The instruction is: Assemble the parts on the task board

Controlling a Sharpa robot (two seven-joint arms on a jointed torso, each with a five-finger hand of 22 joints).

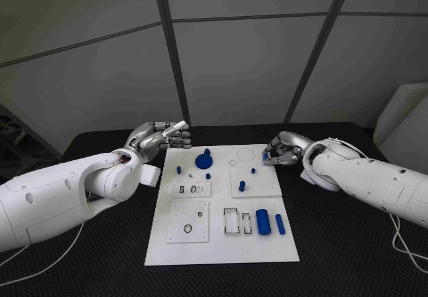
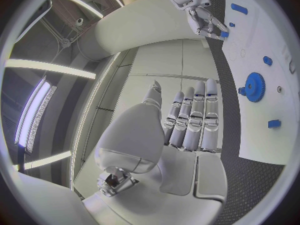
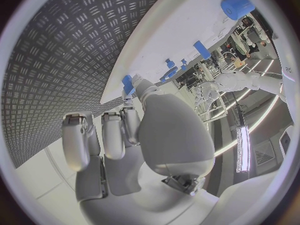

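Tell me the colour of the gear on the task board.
Blue; the gear shows best in the left wrist view, on the white task board.

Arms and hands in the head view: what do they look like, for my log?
Both arms are bulky, smooth white shells with rounded joints. The left hand and right hand are silver metal with segmented fingers. Thin white cables trail from under each forearm across the black table. No markings readable.

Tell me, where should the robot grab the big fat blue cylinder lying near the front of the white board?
Probably around its round middle, coming straight down from above. The cylinder lies flat on the task board, so its long curved sides are free for fingers. The thinner blue rod lies close beside it, so squeeze in carefully there.
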